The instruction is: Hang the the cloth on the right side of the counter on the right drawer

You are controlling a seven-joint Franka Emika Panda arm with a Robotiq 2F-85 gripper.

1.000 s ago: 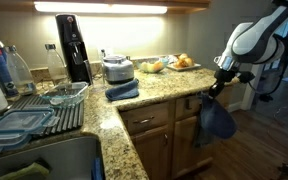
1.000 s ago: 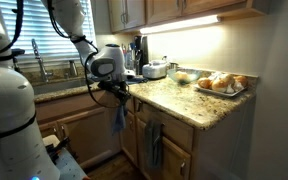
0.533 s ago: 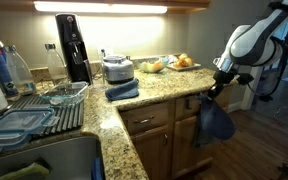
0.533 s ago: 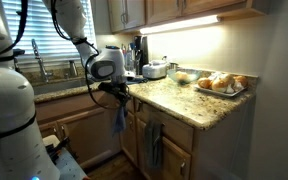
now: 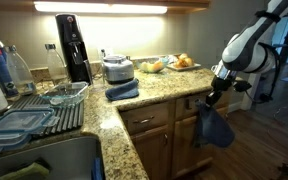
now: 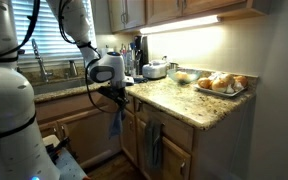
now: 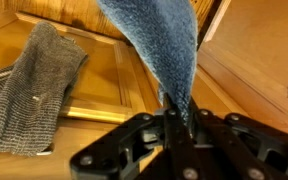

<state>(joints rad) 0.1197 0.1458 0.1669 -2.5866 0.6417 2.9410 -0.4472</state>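
Slate-blue cloth, plain and soft, hangs limp in folds from the gripper, jaws pinched tight on its top edge, at four o'clock off the corner of the counter.

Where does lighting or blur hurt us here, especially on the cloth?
In both exterior views the under-cabinet light clips to white; in an exterior view the cloth hangs in dim light below the counter, low contrast. Wrist view: cloth weave readable, gripper dark and soft near the bottom edge.
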